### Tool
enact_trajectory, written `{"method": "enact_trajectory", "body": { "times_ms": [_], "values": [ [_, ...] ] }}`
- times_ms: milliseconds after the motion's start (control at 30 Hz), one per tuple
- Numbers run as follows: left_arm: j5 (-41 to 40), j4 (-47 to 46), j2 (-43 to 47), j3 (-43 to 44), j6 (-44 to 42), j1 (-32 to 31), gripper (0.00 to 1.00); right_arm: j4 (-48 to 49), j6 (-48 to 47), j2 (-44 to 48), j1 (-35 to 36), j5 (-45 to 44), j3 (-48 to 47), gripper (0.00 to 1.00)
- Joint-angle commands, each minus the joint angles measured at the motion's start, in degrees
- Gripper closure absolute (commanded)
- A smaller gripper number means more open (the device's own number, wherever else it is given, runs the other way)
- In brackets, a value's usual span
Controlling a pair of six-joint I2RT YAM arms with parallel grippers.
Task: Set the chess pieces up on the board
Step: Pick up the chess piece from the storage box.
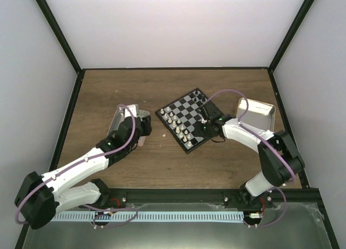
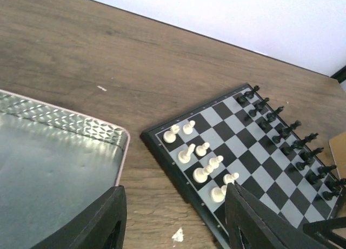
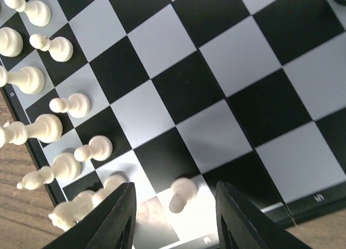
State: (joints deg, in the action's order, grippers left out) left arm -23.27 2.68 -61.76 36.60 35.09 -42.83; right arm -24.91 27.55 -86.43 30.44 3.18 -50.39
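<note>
The board (image 1: 189,115) lies turned at an angle in the middle of the table. Cream-white pieces (image 1: 175,124) stand along its near-left side and black pieces (image 1: 199,97) along its far-right side. My left gripper (image 1: 145,131) is open and empty over bare wood just left of the board. In the left wrist view (image 2: 175,227) the white pieces (image 2: 203,162) stand beside its right finger. My right gripper (image 1: 204,131) hovers over the board's near-right side. In the right wrist view (image 3: 175,219) it is open, with a white pawn (image 3: 183,194) standing free between the fingers.
A pink-rimmed tray with a silvery inside (image 2: 54,151) sits under my left arm (image 1: 121,122). A tan box with a silvery inside (image 1: 257,115) stands right of the board. A small white scrap (image 2: 177,236) lies on the wood between my left fingers.
</note>
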Motion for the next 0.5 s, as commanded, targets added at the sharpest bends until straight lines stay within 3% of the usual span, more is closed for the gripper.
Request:
{"method": "enact_trajectory", "body": {
  "times_ms": [0, 267, 467],
  "values": [
    [0.41, 1.40, 3.57, -2.68, 1.92, 1.26, 0.47, 0.24, -0.84, -3.20, 1.69, -4.23, -4.00, 0.60],
    [0.54, 1.61, 4.82, -4.84, 2.97, 2.28, 0.47, -1.19, -0.56, -5.98, 3.99, -7.78, -4.40, 0.70],
    [0.89, 1.04, 4.39, -5.22, 2.88, 2.59, 0.47, -0.99, -0.78, -6.82, 4.77, -9.62, -4.37, 0.84]
  ]
}}
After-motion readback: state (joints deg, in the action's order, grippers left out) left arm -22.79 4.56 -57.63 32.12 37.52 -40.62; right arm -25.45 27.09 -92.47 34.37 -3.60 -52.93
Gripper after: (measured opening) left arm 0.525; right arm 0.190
